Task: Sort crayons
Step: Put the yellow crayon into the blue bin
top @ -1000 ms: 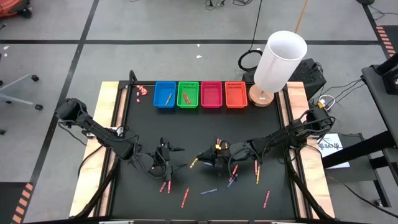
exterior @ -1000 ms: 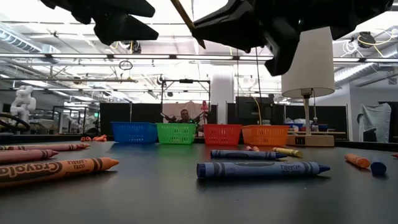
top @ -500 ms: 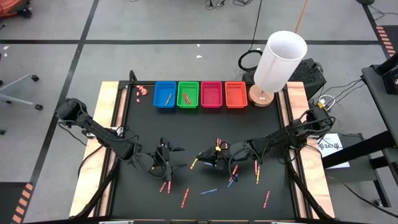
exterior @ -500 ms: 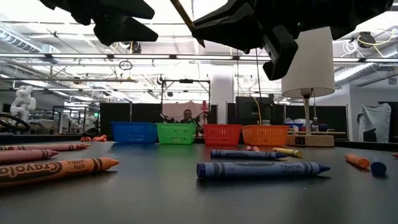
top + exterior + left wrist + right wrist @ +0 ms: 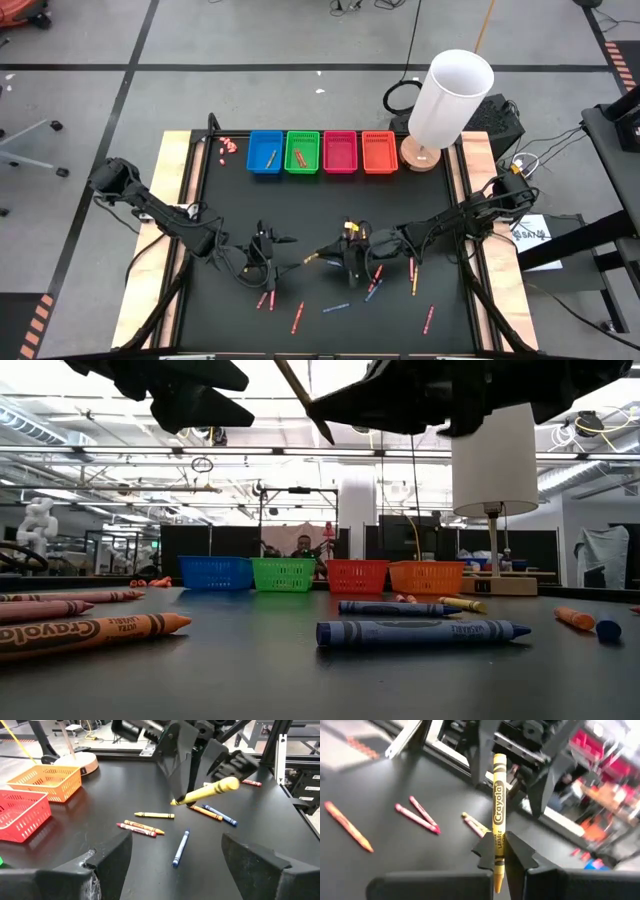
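**Yellow crayon lifted, bound for a basket**

I had the right gripper (image 5: 337,254) pinching a yellow crayon (image 5: 497,820) by its lower end, raised off the black table (image 5: 230,200) near the middle. The left gripper (image 5: 277,252) hung just to its left, fingers spread wide and holding nothing.

To do this step well, I judged I should keep the pinch firm, since the crayon stuck out far beyond the fingertips and could swing or slip. I would carry it high over the loose crayons, hold it over one basket's middle, and lower it before letting go so it would not bounce out. No basket was yellow, so I could not tell which was meant for it.

By my count, four baskets stood in a row at the far edge: blue (image 5: 265,152), green (image 5: 302,152), pink (image 5: 340,152) and orange (image 5: 378,152). The blue and green each seemed to hold one crayon. About ten crayons lay loose on the near half; I could not count them exactly. One lamp (image 5: 448,100) stood at the far right.
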Robot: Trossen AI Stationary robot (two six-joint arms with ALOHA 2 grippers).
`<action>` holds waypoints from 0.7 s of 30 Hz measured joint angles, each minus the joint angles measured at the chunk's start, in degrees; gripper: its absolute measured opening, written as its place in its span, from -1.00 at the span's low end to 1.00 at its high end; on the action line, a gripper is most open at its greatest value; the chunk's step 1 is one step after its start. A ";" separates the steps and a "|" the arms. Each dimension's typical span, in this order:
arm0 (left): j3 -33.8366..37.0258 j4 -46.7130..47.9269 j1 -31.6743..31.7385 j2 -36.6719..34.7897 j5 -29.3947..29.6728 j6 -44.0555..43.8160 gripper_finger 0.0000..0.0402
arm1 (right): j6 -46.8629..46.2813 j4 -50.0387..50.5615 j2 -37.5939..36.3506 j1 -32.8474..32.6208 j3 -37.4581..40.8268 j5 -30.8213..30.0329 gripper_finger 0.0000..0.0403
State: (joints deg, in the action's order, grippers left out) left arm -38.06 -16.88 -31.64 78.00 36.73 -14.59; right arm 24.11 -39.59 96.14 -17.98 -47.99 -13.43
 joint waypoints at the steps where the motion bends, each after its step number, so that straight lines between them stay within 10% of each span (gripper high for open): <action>1: 0.00 0.00 0.00 0.00 0.00 -0.06 0.53 | -3.04 0.37 0.00 0.00 -0.02 0.02 -0.97; 21: 0.00 -0.10 -0.26 0.00 0.01 -1.68 0.53 | -34.30 2.96 0.00 0.00 -0.02 0.02 -0.92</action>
State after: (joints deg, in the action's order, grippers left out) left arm -38.06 -16.99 -31.90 78.00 36.74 -16.27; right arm -10.19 -36.62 96.14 -17.98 -48.01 -13.41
